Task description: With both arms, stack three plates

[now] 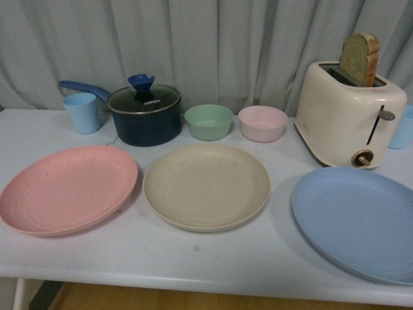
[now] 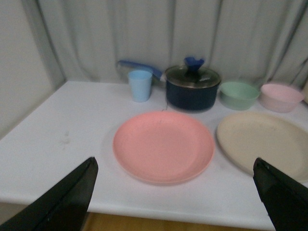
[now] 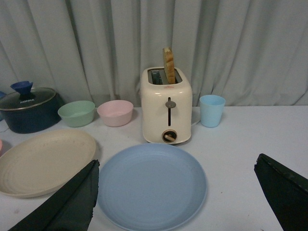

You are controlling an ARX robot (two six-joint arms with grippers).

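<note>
Three plates lie flat in a row on the white table (image 1: 193,258): a pink plate (image 1: 68,189) at the left, a beige plate (image 1: 206,186) in the middle, a light blue plate (image 1: 358,219) at the right. None touches another. Neither arm shows in the front view. My left gripper (image 2: 175,180) is open and empty, held back from the table's front edge, facing the pink plate (image 2: 163,146). My right gripper (image 3: 177,183) is open and empty, facing the light blue plate (image 3: 151,185); the beige plate (image 3: 43,161) lies beside it.
Along the back stand a light blue cup (image 1: 82,112), a dark pot with a glass lid (image 1: 144,114), a green bowl (image 1: 208,121), a pink bowl (image 1: 262,123) and a cream toaster (image 1: 348,113) holding a bread slice. Another blue cup (image 3: 211,110) stands right of the toaster. A grey curtain hangs behind.
</note>
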